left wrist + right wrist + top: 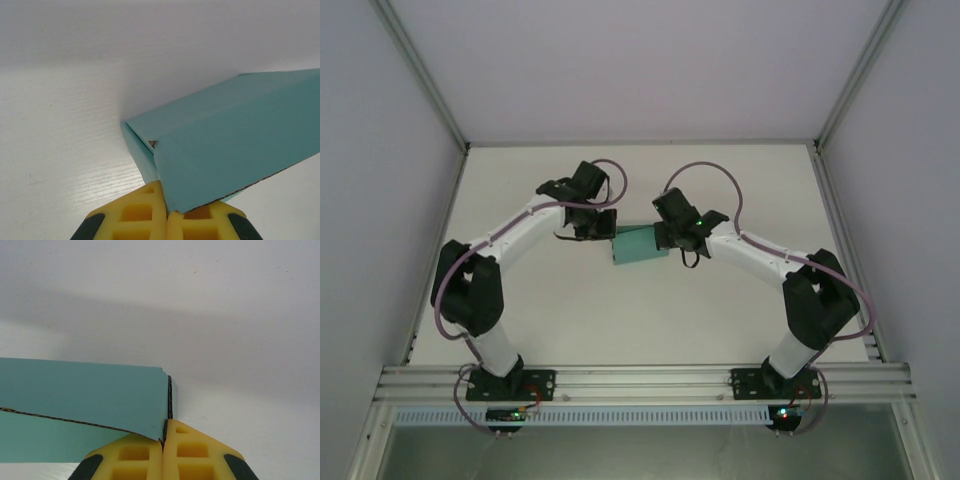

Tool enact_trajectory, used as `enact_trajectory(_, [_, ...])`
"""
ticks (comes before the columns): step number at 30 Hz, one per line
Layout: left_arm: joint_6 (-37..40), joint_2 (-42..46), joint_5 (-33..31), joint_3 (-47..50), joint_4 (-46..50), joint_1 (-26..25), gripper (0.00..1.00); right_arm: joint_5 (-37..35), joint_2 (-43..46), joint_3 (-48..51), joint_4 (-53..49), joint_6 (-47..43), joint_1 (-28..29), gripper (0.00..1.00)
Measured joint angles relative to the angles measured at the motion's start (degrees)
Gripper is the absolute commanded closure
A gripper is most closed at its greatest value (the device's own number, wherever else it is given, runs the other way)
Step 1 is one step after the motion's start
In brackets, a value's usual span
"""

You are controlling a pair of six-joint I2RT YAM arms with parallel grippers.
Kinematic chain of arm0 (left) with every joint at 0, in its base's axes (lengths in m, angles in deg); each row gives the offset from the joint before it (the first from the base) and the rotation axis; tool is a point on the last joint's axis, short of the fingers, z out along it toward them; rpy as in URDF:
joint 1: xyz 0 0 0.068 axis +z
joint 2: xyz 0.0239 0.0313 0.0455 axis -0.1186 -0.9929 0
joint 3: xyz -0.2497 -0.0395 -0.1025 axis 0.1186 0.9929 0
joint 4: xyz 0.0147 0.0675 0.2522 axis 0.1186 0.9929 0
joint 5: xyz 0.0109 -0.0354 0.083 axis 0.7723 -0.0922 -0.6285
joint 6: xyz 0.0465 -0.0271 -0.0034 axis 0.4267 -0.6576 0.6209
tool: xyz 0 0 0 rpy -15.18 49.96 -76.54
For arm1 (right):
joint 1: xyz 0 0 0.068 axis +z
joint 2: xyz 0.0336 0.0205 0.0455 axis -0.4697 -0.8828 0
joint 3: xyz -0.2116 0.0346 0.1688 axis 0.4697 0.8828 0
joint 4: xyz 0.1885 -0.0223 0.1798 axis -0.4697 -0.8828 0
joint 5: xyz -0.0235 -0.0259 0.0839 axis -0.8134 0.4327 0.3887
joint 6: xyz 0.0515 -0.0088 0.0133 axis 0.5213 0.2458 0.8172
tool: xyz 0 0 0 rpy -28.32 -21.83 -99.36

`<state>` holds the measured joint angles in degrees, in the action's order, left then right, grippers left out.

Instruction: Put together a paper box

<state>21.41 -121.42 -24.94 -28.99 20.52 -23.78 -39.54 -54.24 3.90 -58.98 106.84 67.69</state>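
The teal paper box (638, 247) is held up above mid-table between the two arms, folded into a small flat shape. My left gripper (592, 228) is at its left end. In the left wrist view the yellow fingers (135, 220) are pressed together on a corner of a teal flap (235, 150). My right gripper (672, 240) is at the box's right end. In the right wrist view its yellow fingers (200, 455) are closed on the corrugated edge of the teal card (85, 395).
The white table (620, 320) runs to grey walls at left, right and back. An aluminium rail (640, 380) with both arm bases borders the near edge. Open tabletop lies in front of and behind the box.
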Motion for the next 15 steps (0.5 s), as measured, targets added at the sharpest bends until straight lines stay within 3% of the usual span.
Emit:
enact_trajectory(7, [-0.4, -1.1, 0.3, -2.4, 3.9, 0.3, 1.0, 0.5, -0.2, 0.0, 0.4, 0.2, 0.1, 1.0])
enact_trajectory(15, [-5.5, -0.5, 0.5, -0.2, 0.9, 0.6, 1.0, 0.7, -0.4, 0.0, 0.9, 0.6, 0.1, 1.0])
